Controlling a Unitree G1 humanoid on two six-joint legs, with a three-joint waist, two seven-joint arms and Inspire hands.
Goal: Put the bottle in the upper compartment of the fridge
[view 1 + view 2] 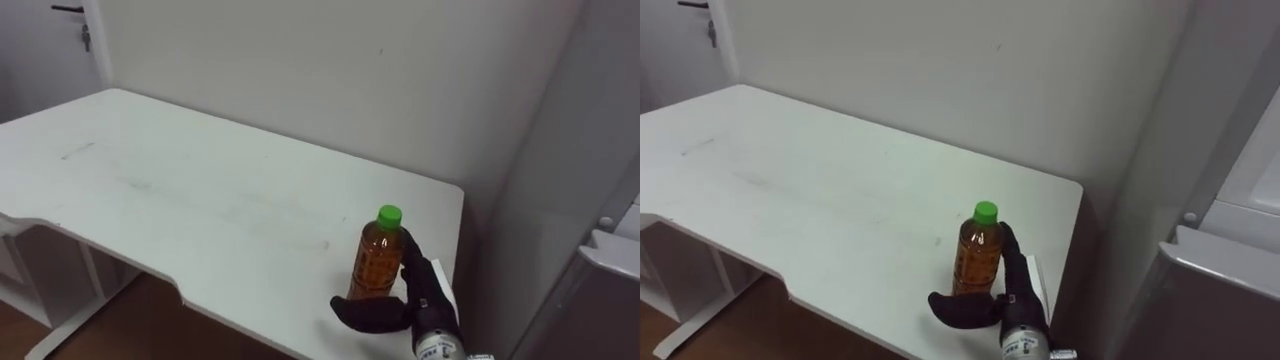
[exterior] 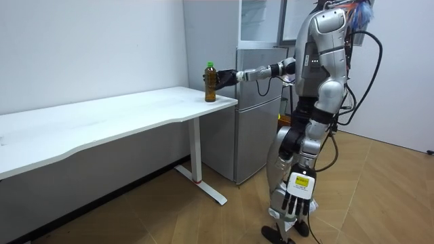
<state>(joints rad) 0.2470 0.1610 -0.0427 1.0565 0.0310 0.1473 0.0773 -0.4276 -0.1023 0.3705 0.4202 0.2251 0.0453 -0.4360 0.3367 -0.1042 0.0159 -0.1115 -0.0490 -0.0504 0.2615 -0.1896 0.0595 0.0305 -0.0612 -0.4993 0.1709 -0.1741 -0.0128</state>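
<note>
An amber bottle [image 1: 377,260] with a green cap stands upright near the right front corner of the white table [image 1: 200,190]. My right hand [image 1: 415,295] is at the bottle. Its fingers run straight up along the bottle's right side and the thumb reaches across in front of its base, so the bottle stands between them. The fingers are not curled round it. In the room view I stand beside the fridge [image 2: 261,102] with my right arm stretched out to the bottle [image 2: 211,83]. My left hand [image 2: 296,198] hangs at my side with relaxed fingers.
The grey fridge [image 1: 600,260] stands right of the table, close to its edge. A wall runs behind the table. A door [image 1: 50,40] shows at the far left. The table's left part is bare.
</note>
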